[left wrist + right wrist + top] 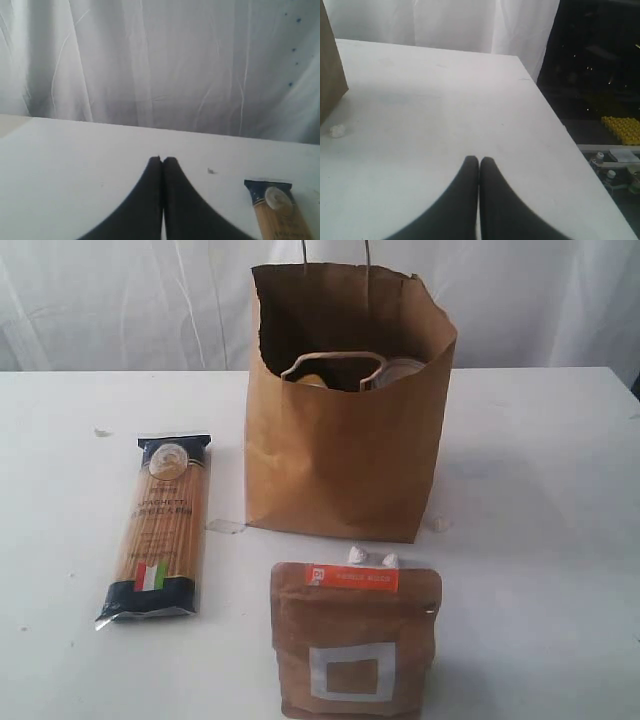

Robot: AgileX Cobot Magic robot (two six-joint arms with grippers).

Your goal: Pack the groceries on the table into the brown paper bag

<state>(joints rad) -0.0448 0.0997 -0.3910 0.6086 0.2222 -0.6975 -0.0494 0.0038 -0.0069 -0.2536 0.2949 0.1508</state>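
The brown paper bag stands upright at the middle of the white table, and the tops of items show inside its mouth. To its left the spaghetti packet with dark ends lies flat. In front of the bag stands the brown pouch with an orange label. Neither arm shows in the exterior view. My left gripper is shut and empty over bare table, with the spaghetti packet's end off to one side. My right gripper is also shut and empty, the bag's corner at the frame's edge.
Small white scraps lie near the bag's front corners. A white curtain hangs behind the table. The table's right edge drops off to a dark area holding clutter and a yellow item.
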